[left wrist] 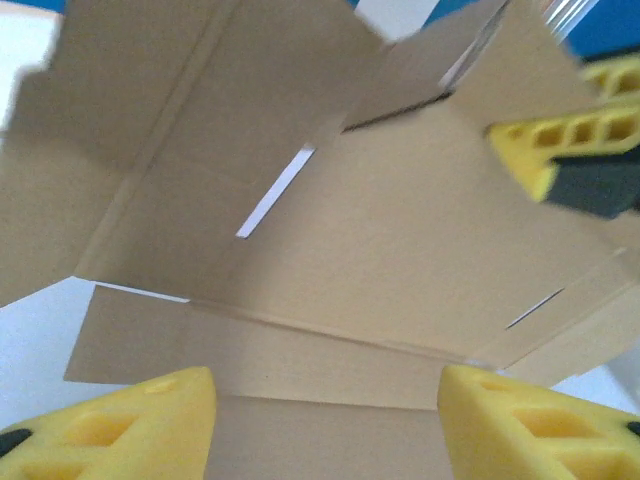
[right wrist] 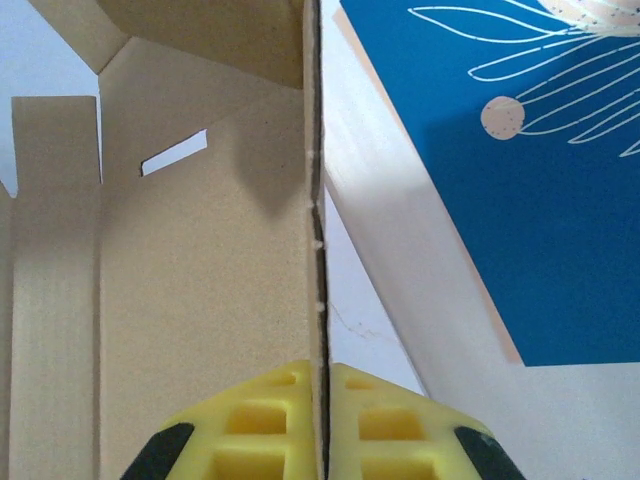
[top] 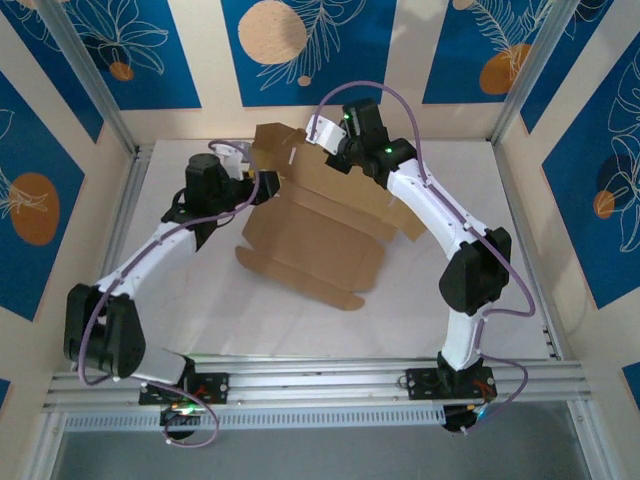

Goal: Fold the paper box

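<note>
Currently the right hand (right wrist: 322, 385) is clamped on a raised flap (right wrist: 200, 300) of the paper box (top: 315, 240), mid-counter (top: 520, 255) toward the far edge; the left hand (left wrist: 325, 400) gapes. Overpulling could tear that flap or drag the sheet.

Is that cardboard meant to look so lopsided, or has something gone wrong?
Nothing looks damaged. The paper box is only half folded. It lies skewed on the table, and the right gripper pinches the edge of one raised panel, which gives the lopsided look. No tears or crushed corners show.
</note>
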Controlling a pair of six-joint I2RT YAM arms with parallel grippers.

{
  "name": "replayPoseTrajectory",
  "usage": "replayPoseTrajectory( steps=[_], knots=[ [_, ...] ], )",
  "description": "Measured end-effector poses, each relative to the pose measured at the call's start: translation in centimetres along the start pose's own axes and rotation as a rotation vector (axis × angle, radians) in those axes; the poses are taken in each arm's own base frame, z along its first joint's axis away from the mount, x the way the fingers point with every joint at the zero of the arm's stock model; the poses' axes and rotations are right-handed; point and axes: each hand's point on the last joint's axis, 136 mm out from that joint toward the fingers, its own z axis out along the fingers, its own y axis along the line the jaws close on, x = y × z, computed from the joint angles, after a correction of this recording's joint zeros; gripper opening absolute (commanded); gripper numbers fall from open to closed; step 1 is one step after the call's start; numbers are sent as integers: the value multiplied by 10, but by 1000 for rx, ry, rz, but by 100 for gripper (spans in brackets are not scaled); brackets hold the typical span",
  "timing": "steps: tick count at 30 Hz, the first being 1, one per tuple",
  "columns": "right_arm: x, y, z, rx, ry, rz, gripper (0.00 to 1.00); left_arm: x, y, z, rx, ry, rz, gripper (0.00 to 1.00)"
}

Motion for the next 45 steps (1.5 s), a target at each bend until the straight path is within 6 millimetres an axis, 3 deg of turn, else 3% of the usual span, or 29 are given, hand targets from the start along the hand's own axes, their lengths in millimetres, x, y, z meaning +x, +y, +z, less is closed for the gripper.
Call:
replayPoseTrajectory(
  steps=[8,15,30,45],
  knots=[
    [1,9,-1,-47,-1,24,0,41,36,38,-69,129,50,65],
    [-3,16,-1,-69,-14,22,0,48,57,58,-96,159,31,64],
    [-6,19,-1,-81,-22,19,0,47,85,64,-182,171,68,66],
    [-9,24,-1,-88,-27,14,0,48,90,70,-186,202,70,62]
  ],
)
